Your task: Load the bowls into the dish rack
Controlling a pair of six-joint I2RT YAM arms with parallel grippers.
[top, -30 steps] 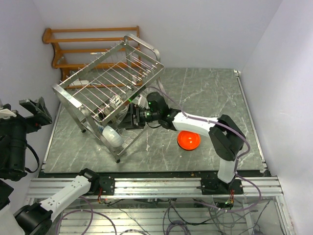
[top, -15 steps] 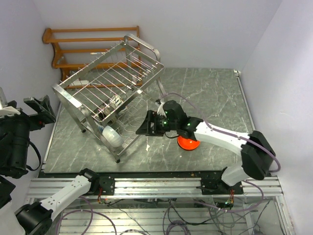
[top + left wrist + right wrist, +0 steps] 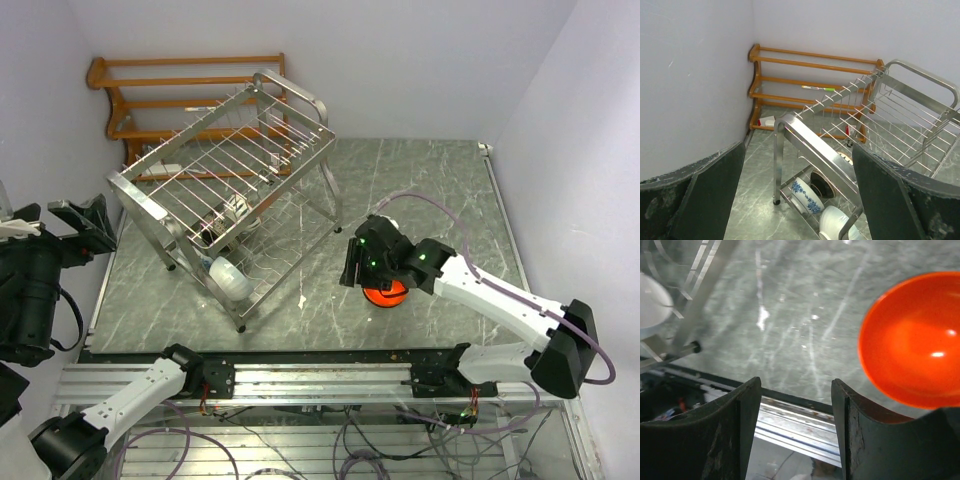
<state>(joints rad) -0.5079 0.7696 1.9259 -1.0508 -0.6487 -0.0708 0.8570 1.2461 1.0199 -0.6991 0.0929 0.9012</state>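
The silver wire dish rack [image 3: 215,190] stands tilted at the table's left. In the left wrist view the rack [image 3: 815,150] holds, on its lower tier, a blue-and-white bowl [image 3: 807,196], a tan-brown bowl with a dark inside [image 3: 824,184] and a white bowl [image 3: 837,222]. The white bowl also shows in the top view [image 3: 228,278]. The orange-red bowl [image 3: 388,293] sits on the table, also in the right wrist view [image 3: 912,340]. My right gripper [image 3: 350,268] [image 3: 796,382] is open and empty, just left of the orange bowl. My left gripper [image 3: 88,220] [image 3: 799,146] is open and empty, left of the rack.
A brown wooden slatted rack [image 3: 180,90] [image 3: 805,90] stands against the back wall behind the silver rack. The table's near edge and aluminium rail [image 3: 800,425] lie just beyond my right fingers. Grey marble table [image 3: 430,190] stretches to the right.
My right gripper has drawn back out of the silver rack, moving right and nearer, and now hovers by the orange bowl. The left arm has barely moved.
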